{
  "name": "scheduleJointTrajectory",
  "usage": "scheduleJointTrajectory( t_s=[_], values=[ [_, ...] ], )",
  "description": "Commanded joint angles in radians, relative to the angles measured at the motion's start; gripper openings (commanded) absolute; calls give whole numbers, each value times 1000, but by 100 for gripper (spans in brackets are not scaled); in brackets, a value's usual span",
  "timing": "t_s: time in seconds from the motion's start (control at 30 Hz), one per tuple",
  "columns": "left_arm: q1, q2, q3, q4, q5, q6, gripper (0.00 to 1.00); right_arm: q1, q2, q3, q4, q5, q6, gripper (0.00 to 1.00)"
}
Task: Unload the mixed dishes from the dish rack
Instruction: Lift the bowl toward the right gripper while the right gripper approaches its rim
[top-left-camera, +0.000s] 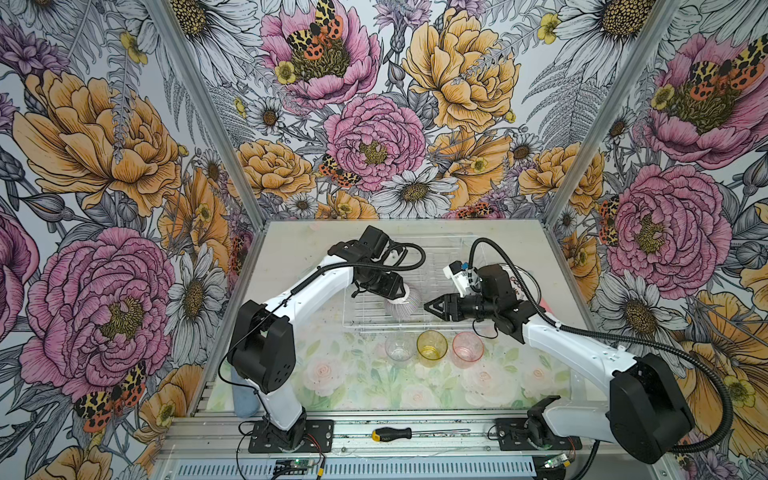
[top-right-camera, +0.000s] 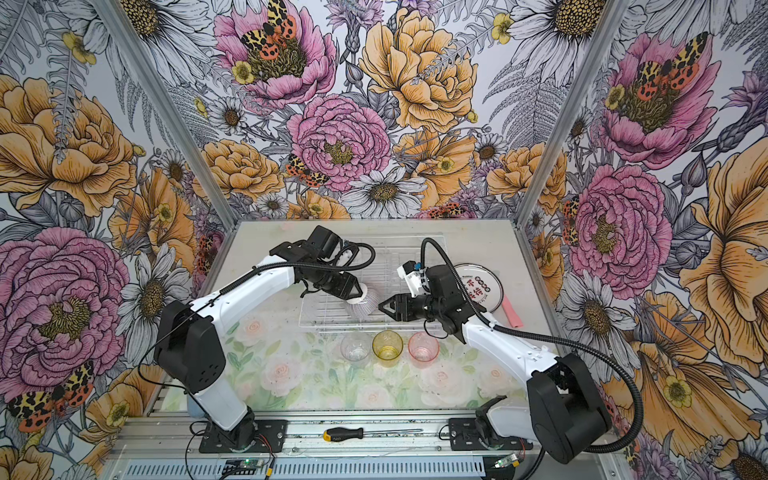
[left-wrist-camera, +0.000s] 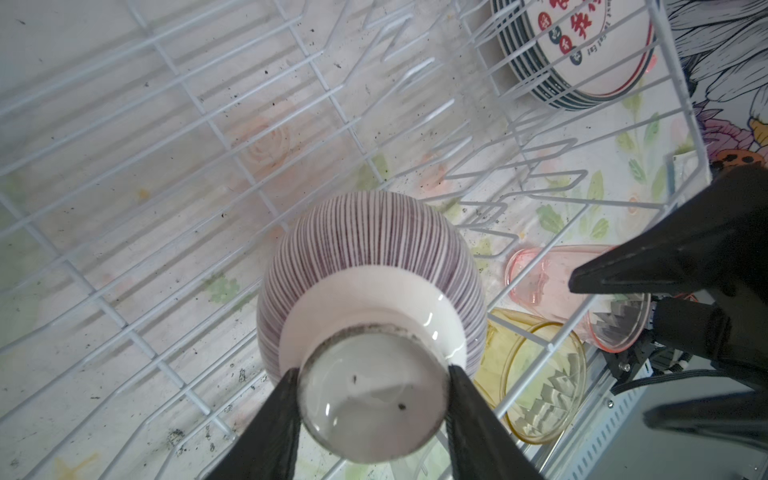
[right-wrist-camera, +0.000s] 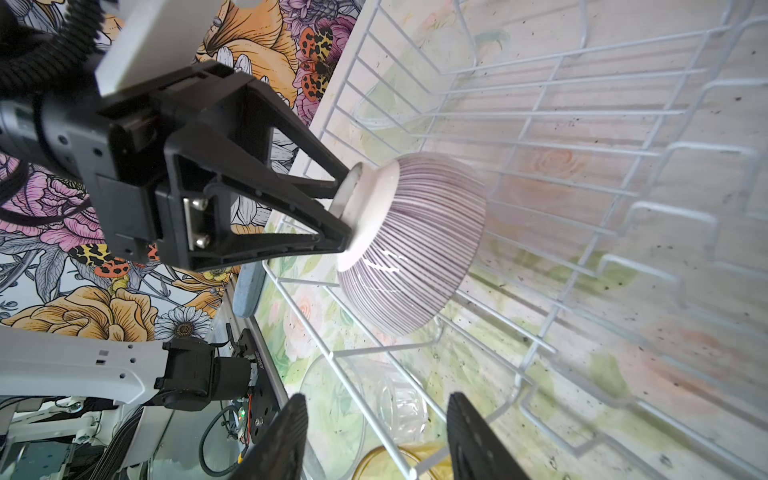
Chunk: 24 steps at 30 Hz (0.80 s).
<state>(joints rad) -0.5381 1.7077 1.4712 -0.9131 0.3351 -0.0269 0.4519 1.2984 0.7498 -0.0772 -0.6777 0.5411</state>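
Note:
The ribbed purplish-grey bowl (top-left-camera: 404, 311) (left-wrist-camera: 374, 257) hangs tilted, mouth away from my left gripper (top-left-camera: 397, 296) (left-wrist-camera: 374, 390), which is shut on its white foot ring. The bowl is over the front part of the white wire dish rack (top-left-camera: 440, 257) (right-wrist-camera: 582, 124). My right gripper (top-left-camera: 428, 308) (right-wrist-camera: 376, 415) is open and empty, just right of the bowl and pointing at it. Clear (top-left-camera: 399, 348), amber (top-left-camera: 432, 345) and pink (top-left-camera: 468, 349) tumblers stand on the table in front of the rack. A stack of plates (top-right-camera: 478, 286) (left-wrist-camera: 582, 54) lies to the right, outside the rack.
A pink strip (top-right-camera: 512, 313) lies beside the plates. A screwdriver (top-left-camera: 392, 434) rests on the metal rail at the front. A blue-grey object (top-left-camera: 245, 399) stands by the left arm's base. Floral walls close in the table on three sides.

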Motion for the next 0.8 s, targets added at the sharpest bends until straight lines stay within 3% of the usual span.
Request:
scheduleJointTrajectory(
  t_s=[0.0,0.77],
  values=[
    [11,-57,-8,59,65,-13,39,-7,17,-17,81,-34,24,56],
    [52,-112,-54,170,264,-60,39,-7,27,-74,287,-101,115,56]
  ],
)
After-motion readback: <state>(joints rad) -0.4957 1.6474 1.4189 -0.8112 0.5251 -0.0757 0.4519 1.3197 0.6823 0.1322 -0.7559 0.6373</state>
